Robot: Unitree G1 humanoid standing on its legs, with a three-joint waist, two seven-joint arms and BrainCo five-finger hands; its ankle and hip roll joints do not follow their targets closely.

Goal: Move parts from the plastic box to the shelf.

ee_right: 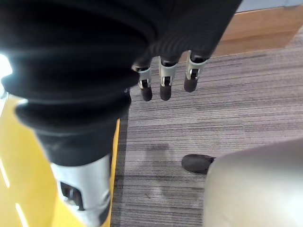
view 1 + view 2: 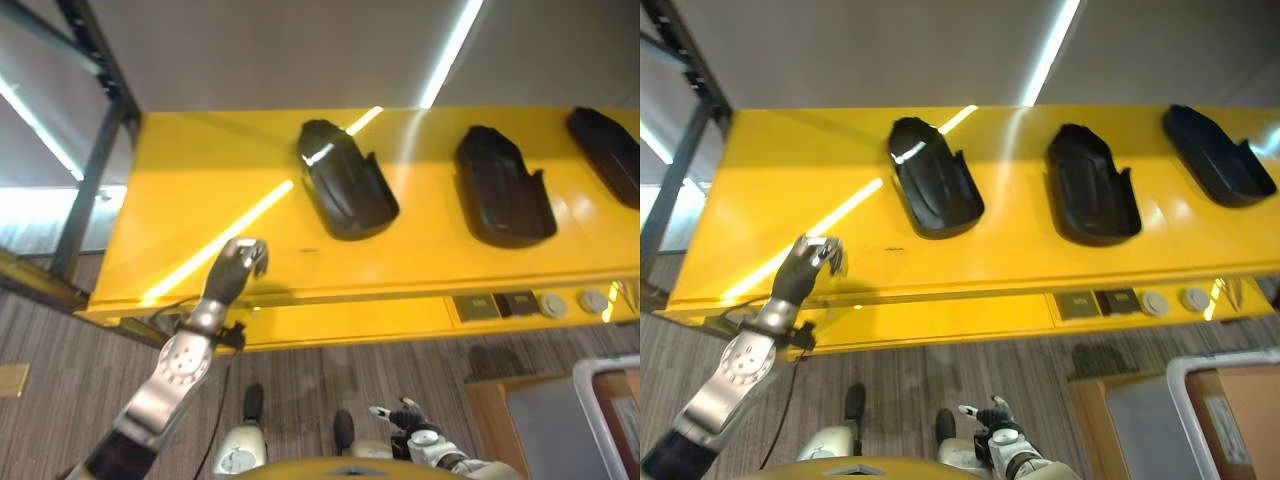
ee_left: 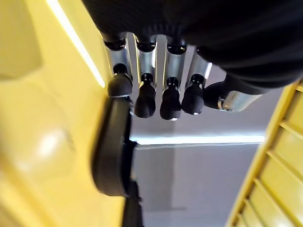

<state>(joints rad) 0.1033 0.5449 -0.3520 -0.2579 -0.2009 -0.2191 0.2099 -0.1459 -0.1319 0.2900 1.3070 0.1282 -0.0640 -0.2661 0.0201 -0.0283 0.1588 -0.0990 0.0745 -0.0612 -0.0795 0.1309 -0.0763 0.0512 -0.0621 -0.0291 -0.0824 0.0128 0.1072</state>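
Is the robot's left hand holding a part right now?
No. The left hand hangs empty over the yellow shelf, fingers relaxed.

The robot's left arm is silver-grey metal, with a round disc ringed by small screws set into the forearm. The left hand has silver fingers capped with rounded dark tips. A black ribbed cover sheathes the base of the right hand's thumb.
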